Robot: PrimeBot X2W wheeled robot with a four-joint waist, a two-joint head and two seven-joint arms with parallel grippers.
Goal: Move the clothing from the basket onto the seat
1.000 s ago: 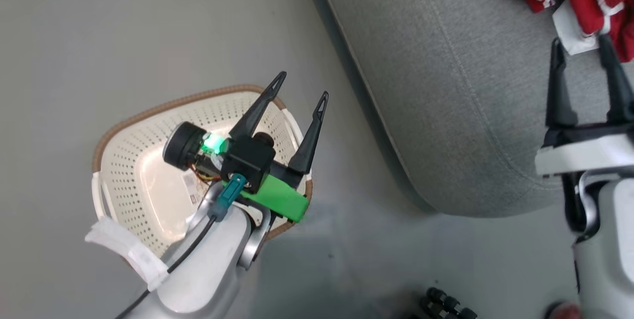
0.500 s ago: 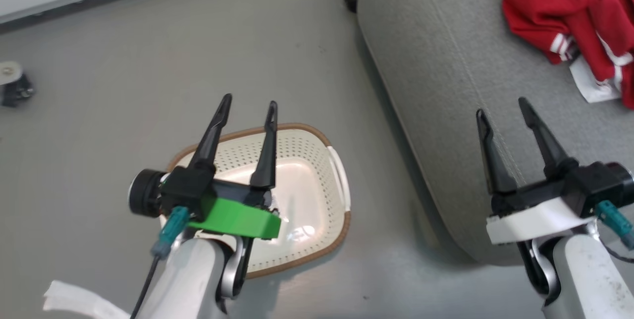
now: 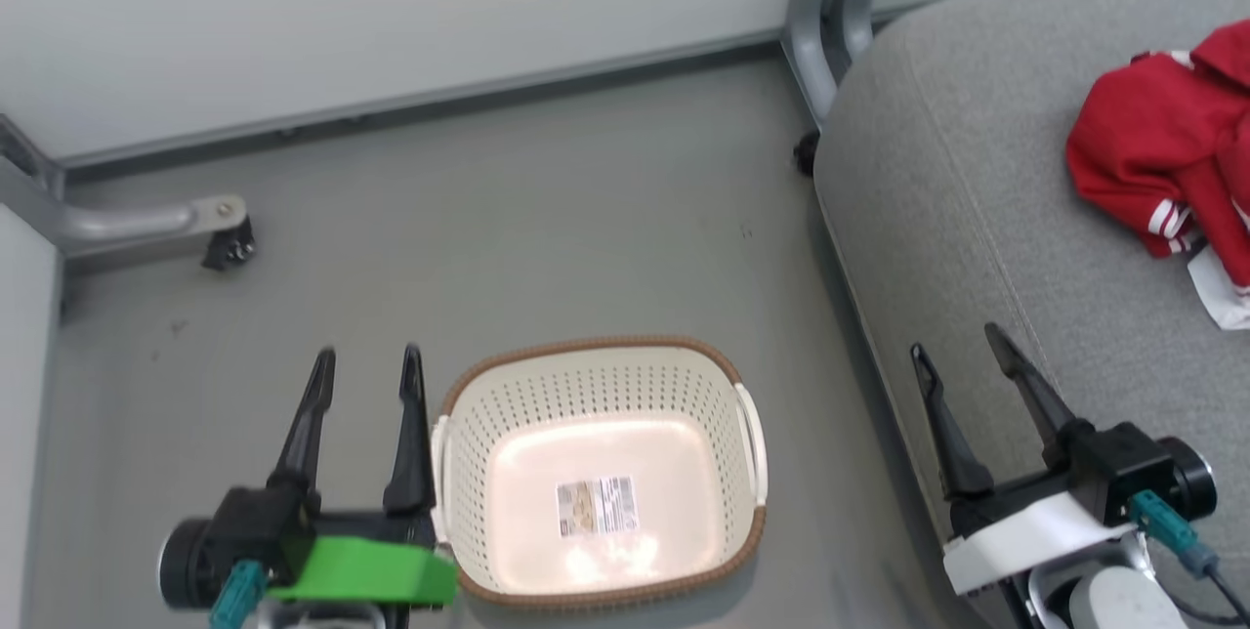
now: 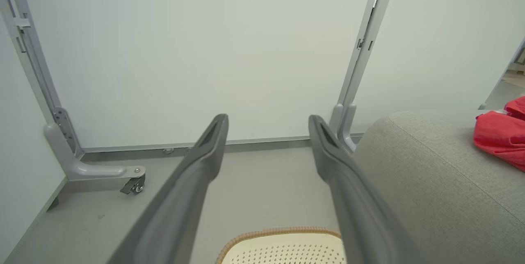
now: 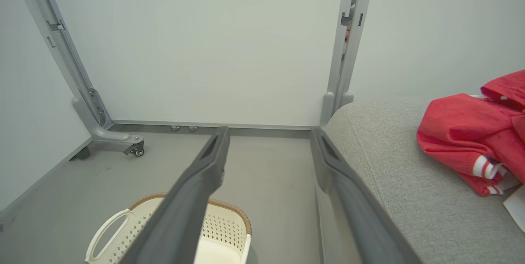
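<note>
Left gripper (image 3: 368, 356) drawn back from over basket (image 3: 586, 385) to lower left; right gripper (image 3: 955, 336) lower right; both spread wide, nothing held. Basket found empty; clothing (image 3: 1143, 170) heaped on seat (image 3: 977, 219), upper right; task judged done.

The left gripper (image 4: 267, 119) is open, the basket (image 4: 283, 249) low between its fingers (image 4: 192, 190). Red clothing (image 4: 498, 137) lies on the seat (image 4: 430, 182) to its right.

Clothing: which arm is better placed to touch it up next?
Right. The right gripper hangs open by the seat, where the clothing lies; the left gripper is beside the empty basket.
</note>
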